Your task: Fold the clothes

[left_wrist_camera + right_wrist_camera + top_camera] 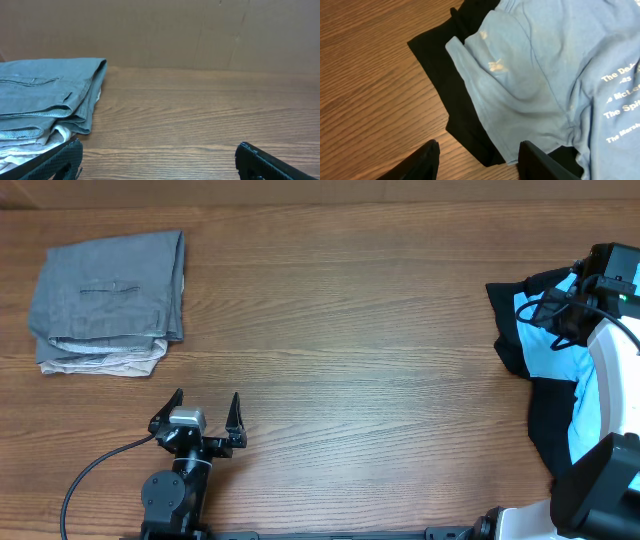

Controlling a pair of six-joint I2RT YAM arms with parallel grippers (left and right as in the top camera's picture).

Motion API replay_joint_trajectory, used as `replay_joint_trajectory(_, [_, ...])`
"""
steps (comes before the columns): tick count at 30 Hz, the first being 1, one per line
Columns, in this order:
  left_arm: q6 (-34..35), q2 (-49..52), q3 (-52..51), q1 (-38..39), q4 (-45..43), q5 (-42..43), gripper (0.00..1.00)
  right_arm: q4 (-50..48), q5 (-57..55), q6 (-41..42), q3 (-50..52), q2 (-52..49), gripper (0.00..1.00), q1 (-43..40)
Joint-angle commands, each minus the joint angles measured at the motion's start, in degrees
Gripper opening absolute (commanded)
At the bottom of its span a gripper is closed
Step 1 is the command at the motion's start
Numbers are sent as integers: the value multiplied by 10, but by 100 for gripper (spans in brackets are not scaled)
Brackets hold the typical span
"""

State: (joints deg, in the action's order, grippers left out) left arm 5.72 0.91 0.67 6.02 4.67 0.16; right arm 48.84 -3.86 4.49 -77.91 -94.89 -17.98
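The light blue T-shirt (545, 340) lies crumpled on a black garment (545, 420) at the table's right edge. In the right wrist view the T-shirt (530, 75) shows white lettering (620, 100) and a loose hem over the black garment (445, 70). My right gripper (480, 155) hovers open over the pile's near corner, its right finger (540, 160) over the blue hem, holding nothing. My left gripper (205, 415) stands wide open near the front left of the table, empty (157, 160).
Folded grey trousers (110, 280) lie on a beige garment (100, 360) at the back left, just ahead and left of my left gripper (45, 95). Bare wood table (350, 330) spans the middle. A brown wall (200, 35) stands behind the table.
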Motion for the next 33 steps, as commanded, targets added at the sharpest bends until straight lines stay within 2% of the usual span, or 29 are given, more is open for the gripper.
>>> replay_joint_trajectory(1, [-10,-7,-3,4,-2,-6,100,-2,10,2,-19,-4,56,-2])
replay_joint_trajectory(33, [-10,-7,-3,4,-2,-6,100,-1,25,2,-19,-4,55,-2])
